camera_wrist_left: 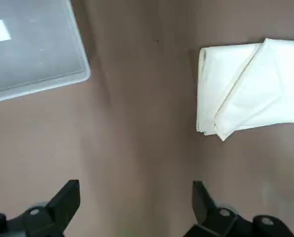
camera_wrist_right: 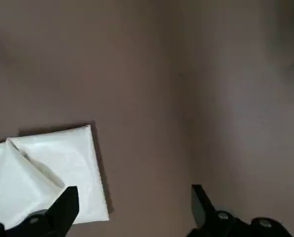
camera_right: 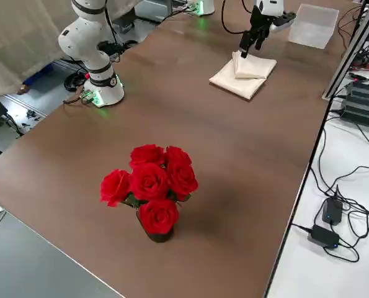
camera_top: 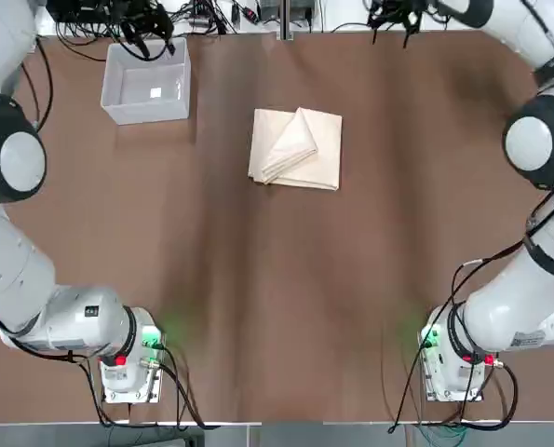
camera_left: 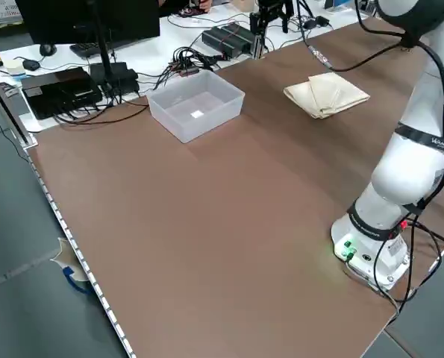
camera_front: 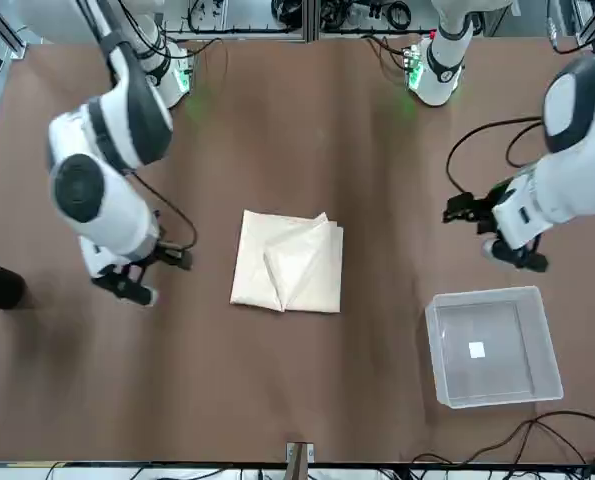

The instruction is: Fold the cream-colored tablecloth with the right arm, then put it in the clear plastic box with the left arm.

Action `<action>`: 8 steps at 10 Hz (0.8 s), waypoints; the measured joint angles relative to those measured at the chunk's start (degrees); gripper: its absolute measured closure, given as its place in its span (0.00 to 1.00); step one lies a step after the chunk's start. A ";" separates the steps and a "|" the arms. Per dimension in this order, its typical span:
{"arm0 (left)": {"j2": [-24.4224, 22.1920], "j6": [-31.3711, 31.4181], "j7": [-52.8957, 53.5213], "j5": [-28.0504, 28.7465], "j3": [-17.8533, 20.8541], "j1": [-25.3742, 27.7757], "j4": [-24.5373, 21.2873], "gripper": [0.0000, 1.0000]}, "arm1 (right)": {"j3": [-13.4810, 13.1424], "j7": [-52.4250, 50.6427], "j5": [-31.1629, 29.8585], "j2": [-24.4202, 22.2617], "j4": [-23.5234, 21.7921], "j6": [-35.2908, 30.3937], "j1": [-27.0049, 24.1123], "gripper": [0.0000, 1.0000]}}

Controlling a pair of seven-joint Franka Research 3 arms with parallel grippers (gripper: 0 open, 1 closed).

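Both open jaws hover apart from folded tablecloth (camera_top: 295, 148), box (camera_top: 147, 81).

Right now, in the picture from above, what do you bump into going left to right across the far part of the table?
Left tool → clear plastic box → cream-colored tablecloth → right tool.

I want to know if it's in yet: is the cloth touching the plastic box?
Apart. The top view shows bare table between the cream-colored tablecloth and the clear plastic box.
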 joint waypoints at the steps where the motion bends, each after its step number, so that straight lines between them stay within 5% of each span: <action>1: 1.17 1.42 -0.91 -0.01 -0.73 -0.66 -0.02 0.00 | -0.10 -3.37 -0.51 -0.70 0.02 -0.01 -1.47 0.00; 8: 10.01 10.33 -6.80 -0.01 -4.00 -3.16 -0.13 0.00 | -0.30 -20.93 -1.44 -5.56 -0.06 -0.10 -10.66 0.00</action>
